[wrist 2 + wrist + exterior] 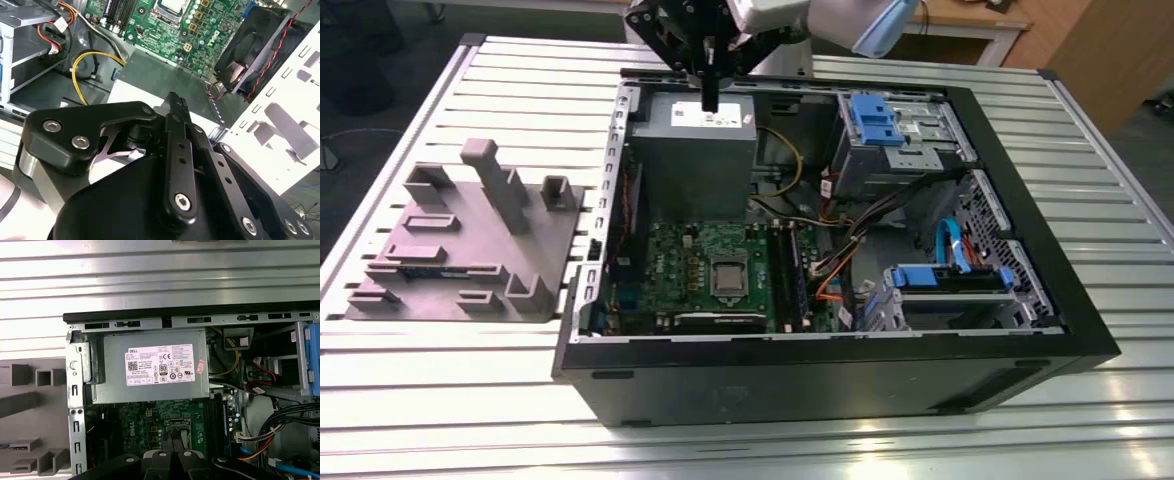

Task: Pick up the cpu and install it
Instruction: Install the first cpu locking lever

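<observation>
My gripper [710,102] hangs over the back of an open computer case [1067,330], just above the grey power supply box [698,150] with its white label. Its two black fingers [173,107] lie pressed together, and nothing shows between them. The green circuit board [700,270] lies on the case floor past the box, carrying the metal socket frame [724,272]. In the first wrist view the gripper [172,456] partly covers that socket frame [178,423]. The cpu sits in the socket frame, a silver square.
A grey stepped fixture [454,250] with posts and slots stands on the slatted metal table [454,400] at the exterior view's left. Blue drive cages [874,120], cable bundles [834,260] and a black fan [260,50] crowd the case.
</observation>
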You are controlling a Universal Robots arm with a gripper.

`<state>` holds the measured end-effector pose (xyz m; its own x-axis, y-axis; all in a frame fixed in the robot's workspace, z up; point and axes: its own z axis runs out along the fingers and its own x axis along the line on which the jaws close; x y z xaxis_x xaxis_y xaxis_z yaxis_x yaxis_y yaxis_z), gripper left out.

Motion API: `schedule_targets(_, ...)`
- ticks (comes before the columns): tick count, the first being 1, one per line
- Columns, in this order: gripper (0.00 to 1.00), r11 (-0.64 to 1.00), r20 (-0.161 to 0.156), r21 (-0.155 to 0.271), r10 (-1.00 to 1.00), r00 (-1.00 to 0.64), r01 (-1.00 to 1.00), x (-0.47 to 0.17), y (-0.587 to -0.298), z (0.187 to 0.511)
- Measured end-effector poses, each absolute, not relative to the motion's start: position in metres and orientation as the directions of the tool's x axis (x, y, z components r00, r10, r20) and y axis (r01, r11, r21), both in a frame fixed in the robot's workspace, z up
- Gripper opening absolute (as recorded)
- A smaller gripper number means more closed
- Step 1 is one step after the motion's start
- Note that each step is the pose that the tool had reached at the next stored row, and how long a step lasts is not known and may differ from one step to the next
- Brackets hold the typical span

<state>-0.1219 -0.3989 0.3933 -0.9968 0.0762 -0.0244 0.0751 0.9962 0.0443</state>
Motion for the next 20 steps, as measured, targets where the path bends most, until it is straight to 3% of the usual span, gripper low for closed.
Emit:
schedule_targets(5, 0.10, 0.996, -0.024, 0.044, 0.076, -0.997, 0.075, -0.122, -0.423, 0.375)
schedule_targets(20, 0.10, 0.996, -0.025, 0.044, 0.076, -0.997, 0.075, -0.122, -0.431, 0.374)
